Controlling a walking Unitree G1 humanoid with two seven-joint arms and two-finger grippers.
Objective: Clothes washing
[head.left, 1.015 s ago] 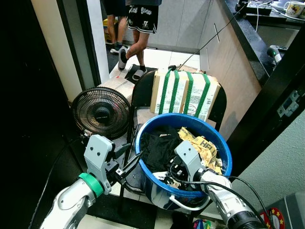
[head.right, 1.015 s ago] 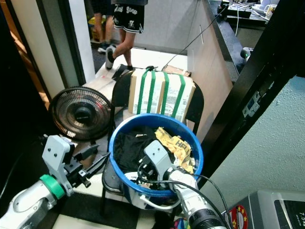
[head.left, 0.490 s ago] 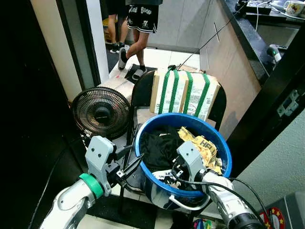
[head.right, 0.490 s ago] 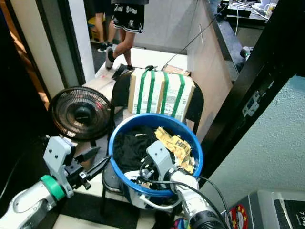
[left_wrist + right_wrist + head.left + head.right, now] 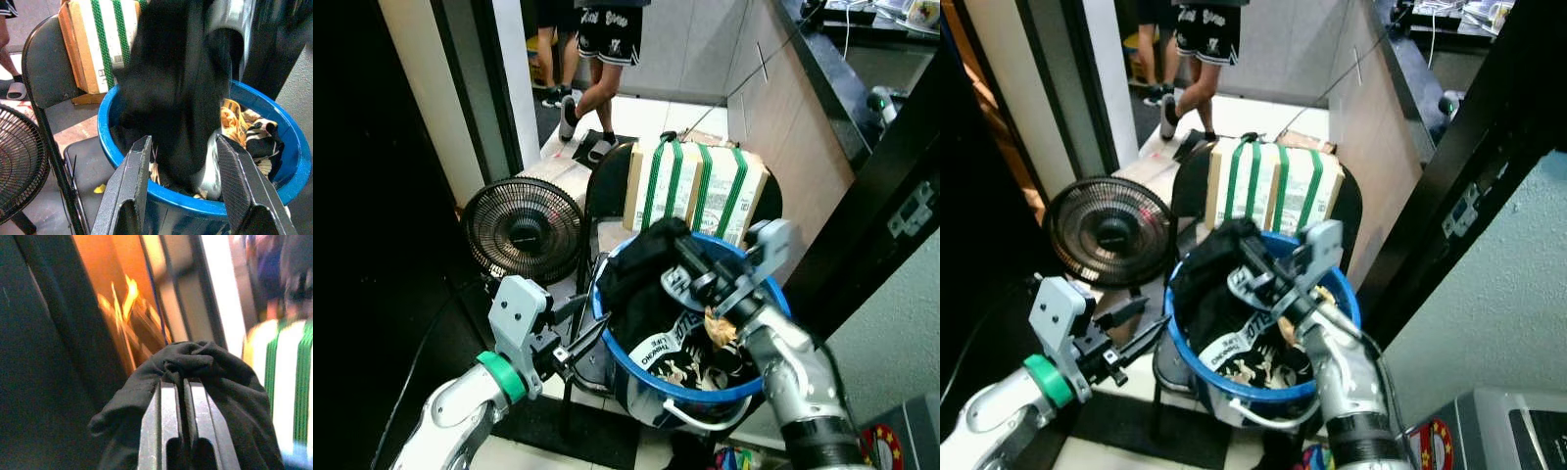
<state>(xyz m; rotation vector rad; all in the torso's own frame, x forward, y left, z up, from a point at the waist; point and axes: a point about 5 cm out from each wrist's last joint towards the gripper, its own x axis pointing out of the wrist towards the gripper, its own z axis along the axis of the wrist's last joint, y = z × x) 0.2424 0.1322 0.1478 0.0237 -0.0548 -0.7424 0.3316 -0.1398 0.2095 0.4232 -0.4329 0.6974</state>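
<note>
While over blue tub (image 5: 769,294), black garment (image 5: 641,259) pinched between right fingers (image 5: 168,404).

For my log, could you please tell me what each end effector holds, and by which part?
The right end effector pinches a bunched fold of the black garment, lifted above the blue tub. The left end effector holds nothing.

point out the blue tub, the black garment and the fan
tub (image 5: 773,377), left eye view, bare front rim
garment (image 5: 641,259), left eye view, lifted bunched cloth
fan (image 5: 524,231), left eye view, centre of grille
</note>
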